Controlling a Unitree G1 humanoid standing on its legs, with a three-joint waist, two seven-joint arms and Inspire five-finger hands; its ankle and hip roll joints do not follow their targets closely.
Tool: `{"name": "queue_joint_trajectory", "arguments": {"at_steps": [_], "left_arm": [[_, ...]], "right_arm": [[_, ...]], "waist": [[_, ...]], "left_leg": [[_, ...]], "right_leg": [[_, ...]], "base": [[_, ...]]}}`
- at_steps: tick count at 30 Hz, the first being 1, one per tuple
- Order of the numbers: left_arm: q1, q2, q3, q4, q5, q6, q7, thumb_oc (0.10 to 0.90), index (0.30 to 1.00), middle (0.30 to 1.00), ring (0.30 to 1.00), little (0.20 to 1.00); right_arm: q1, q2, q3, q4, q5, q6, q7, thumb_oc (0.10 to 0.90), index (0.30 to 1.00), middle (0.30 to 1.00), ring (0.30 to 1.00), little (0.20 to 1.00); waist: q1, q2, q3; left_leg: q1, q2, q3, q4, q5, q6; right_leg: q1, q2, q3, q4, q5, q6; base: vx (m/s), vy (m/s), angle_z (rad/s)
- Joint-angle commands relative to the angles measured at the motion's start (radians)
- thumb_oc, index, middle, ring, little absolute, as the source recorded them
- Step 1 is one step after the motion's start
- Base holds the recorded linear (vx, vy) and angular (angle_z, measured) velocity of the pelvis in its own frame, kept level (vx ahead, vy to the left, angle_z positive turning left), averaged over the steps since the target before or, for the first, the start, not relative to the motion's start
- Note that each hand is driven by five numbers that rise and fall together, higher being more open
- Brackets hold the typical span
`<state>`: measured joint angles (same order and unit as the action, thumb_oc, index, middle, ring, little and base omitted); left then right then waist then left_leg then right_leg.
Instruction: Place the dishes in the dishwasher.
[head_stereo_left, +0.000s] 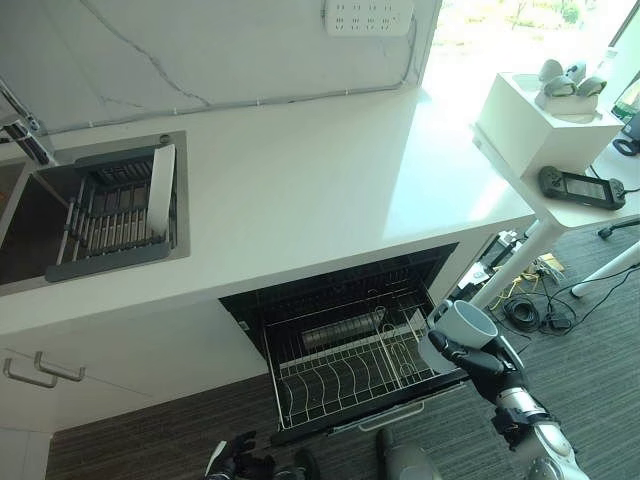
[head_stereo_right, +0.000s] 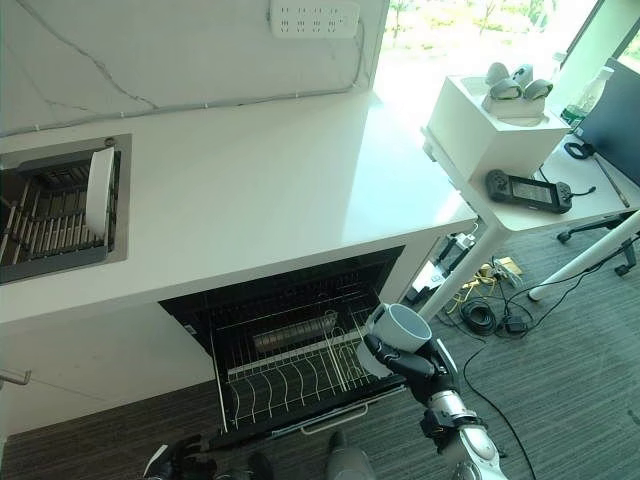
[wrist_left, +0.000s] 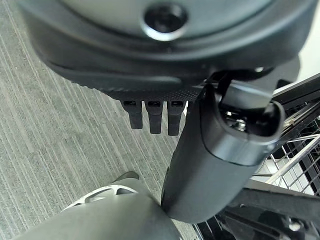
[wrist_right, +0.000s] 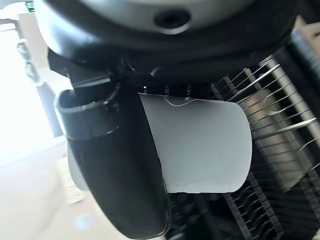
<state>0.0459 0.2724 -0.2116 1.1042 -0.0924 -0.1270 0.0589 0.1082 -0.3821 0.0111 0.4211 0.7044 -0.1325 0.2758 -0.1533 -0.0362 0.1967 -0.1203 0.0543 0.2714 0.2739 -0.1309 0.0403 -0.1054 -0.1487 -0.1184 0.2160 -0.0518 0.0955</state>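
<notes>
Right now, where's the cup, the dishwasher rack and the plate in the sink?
cup (head_stereo_right: 407, 324), right eye view, its rim
dishwasher rack (head_stereo_left: 330, 385), left eye view, its wire tines
plate (head_stereo_left: 161, 190), left eye view, its white face

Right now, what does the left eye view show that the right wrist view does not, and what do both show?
Left eye view alone: the white countertop, the sink with a white plate standing in its rack, and the left hand low by the floor. Right wrist view alone: the cup's side from very close. Both: the right hand curled round the cup, beside the open dishwasher rack.
</notes>
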Motion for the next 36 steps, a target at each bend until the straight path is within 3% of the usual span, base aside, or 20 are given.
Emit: {"name": "queue_joint_trajectory", "arguments": {"at_steps": [1, 9, 14, 21, 29, 36], "left_arm": [[0.014, -0.003, -0.005, 0.012, 0.006, 0.018, -0.01, 0.8, 0.9, 0.9, 0.9, 0.9], [0.018, 0.007, -0.001, 0.025, 0.002, 0.036, 0.007, 0.8, 0.9, 0.9, 0.9, 0.9], [0.006, 0.04, -0.03, 0.043, 0.142, 0.106, 0.139, 0.8, 0.9, 0.9, 0.9, 0.9], [-0.022, 0.063, -0.065, 0.037, 0.181, 0.122, 0.176, 0.8, 0.9, 0.9, 0.9, 0.9], [-0.048, 0.08, -0.122, 0.007, 0.203, 0.132, 0.198, 0.8, 0.9, 0.9, 0.9, 0.9], [-0.061, 0.088, -0.158, -0.014, 0.199, 0.122, 0.208, 0.8, 0.9, 0.9, 0.9, 0.9]], "right_arm": [[-0.151, -0.051, -0.023, -0.139, -0.057, -0.067, -0.034, 0.4, 0.3, 0.3, 0.3, 0.3], [-0.249, -0.106, -0.013, -0.037, -0.103, -0.023, -0.089, 0.4, 0.3, 0.3, 0.3, 0.3], [-0.309, -0.159, -0.008, 0.025, -0.142, 0.013, -0.086, 0.4, 0.3, 0.3, 0.3, 0.3], [-0.369, -0.191, 0.013, 0.142, -0.163, 0.052, -0.118, 0.4, 0.3, 0.3, 0.3, 0.3], [-0.446, -0.202, 0.062, 0.334, -0.2, 0.046, -0.14, 0.4, 0.3, 0.3, 0.3, 0.3], [-0.492, -0.191, 0.08, 0.409, -0.141, 0.042, -0.202, 0.4, 0.3, 0.3, 0.3, 0.3]], "waist": [[0.044, 0.005, -0.017], [0.098, 0.004, -0.018], [0.128, 0.004, -0.013], [0.154, 0.008, 0.007], [0.183, 0.038, 0.052], [0.184, 0.066, 0.094]], "left_leg": [[0.064, 0.048, -0.027, 0.026, -0.14, -0.049], [0.047, 0.048, -0.056, 0.026, -0.129, -0.053], [0.032, 0.049, -0.074, 0.026, -0.122, -0.061], [0.011, 0.046, -0.091, 0.026, -0.111, -0.062], [-0.022, 0.036, -0.127, 0.026, -0.093, -0.069], [-0.049, 0.031, -0.142, 0.026, -0.08, -0.076]], "right_leg": [[-0.028, 0.002, -0.025, 0.084, -0.134, 0.049], [-0.024, -0.013, -0.066, 0.084, -0.137, 0.042], [-0.02, -0.023, -0.093, 0.084, -0.139, 0.043], [-0.029, -0.029, -0.109, 0.084, -0.136, 0.038], [-0.049, -0.034, -0.118, 0.084, -0.132, 0.028], [-0.067, -0.038, -0.122, 0.084, -0.13, 0.015]], "base": [[0.0, -0.023, 0.17], [0.03, -0.026, 0.21], [0.06, -0.013, 0.22], [0.02, -0.003, 0.16], [0.01, -0.012, 0.13], [-0.03, -0.006, 0.04]]}}
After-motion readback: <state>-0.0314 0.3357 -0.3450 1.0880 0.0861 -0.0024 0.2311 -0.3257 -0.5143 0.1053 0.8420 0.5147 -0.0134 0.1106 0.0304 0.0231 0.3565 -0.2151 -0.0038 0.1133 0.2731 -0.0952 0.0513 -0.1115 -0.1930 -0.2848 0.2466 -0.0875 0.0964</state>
